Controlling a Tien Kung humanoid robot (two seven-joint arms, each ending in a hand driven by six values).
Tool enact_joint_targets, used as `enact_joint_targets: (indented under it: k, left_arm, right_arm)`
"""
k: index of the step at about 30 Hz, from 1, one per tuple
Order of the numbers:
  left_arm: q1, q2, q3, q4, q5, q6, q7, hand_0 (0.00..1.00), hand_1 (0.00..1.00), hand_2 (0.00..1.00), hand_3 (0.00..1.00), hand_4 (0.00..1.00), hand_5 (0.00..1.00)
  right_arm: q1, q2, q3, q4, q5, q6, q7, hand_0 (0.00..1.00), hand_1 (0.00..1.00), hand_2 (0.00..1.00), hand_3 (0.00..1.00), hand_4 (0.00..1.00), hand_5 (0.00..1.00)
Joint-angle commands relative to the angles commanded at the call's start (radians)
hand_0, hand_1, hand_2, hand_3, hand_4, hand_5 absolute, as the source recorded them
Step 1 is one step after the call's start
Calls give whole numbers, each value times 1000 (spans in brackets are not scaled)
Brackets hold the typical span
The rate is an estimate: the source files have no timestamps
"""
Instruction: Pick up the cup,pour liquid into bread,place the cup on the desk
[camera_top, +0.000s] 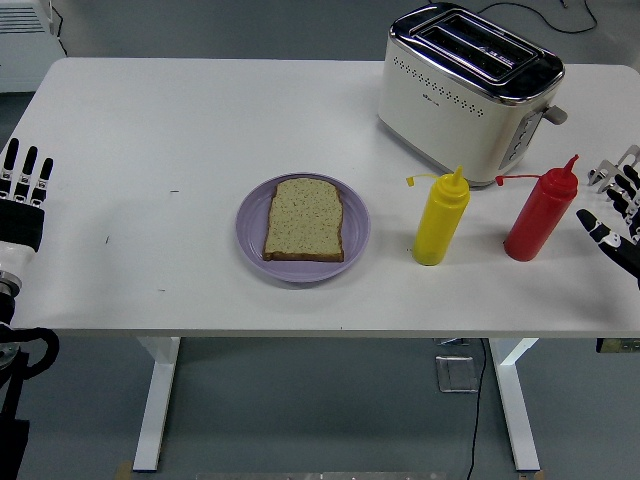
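A slice of bread (304, 219) lies flat on a lilac plate (250, 235) near the table's middle front. To its right stand a yellow squeeze bottle (440, 220) and a red squeeze bottle (540, 213), both upright with caps hanging off. My right hand (612, 212) hovers at the right edge, just right of the red bottle, fingers spread and holding nothing. My left hand (24, 190) hovers at the table's left edge, fingers straight and open.
A white and chrome toaster (468, 92) stands at the back right, behind the two bottles. The white table (150, 150) ends close in front of the plate. A cable runs behind the toaster.
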Motion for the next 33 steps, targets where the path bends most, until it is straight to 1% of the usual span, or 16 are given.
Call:
enact_joint_targets:
  k: [6,9,17,26,27,32,33]
  left_arm:
    - [0,-1,-2,-1,0,3,0,798,793,824,745,532,998]
    - [0,-2,-1,-1,-2,5,0,796,794,824,736,532,998]
    - [0,-2,-3,-2,-2,5,-1,797,793,824,734,531,998]
    - [0,-2,-6,-1,0,5,-1,797,791,821,733,525,998]
    - [0,-2,-6,-1,0,5,-1,796,791,819,728,519,998]
    - [0,-2,-7,-1,0,5,-1,796,791,819,728,519,998]
    - [0,-2,-7,-1,0,5,-1,796,791,819,728,518,998]
  right_arm:
    - [23,9,-22,-14,-17,-9,-4,998,932,985,998,947,369]
    - [55,22,-44,-38,-23,-20,-3,998,934,983,998,946,357]
    - [103,33,-92,-86,-34,-37,-1,998,933,984,998,943,348]
    - [138,39,-136,-113,-15,-50,8,998,927,981,998,940,342]
    - [146,41,-147,-118,-12,-54,9,988,913,969,998,937,336]
    - [169,50,-175,-136,5,-75,20,988,913,969,998,937,336]
    - [172,50,-179,-139,8,-77,21,981,903,957,998,937,334]
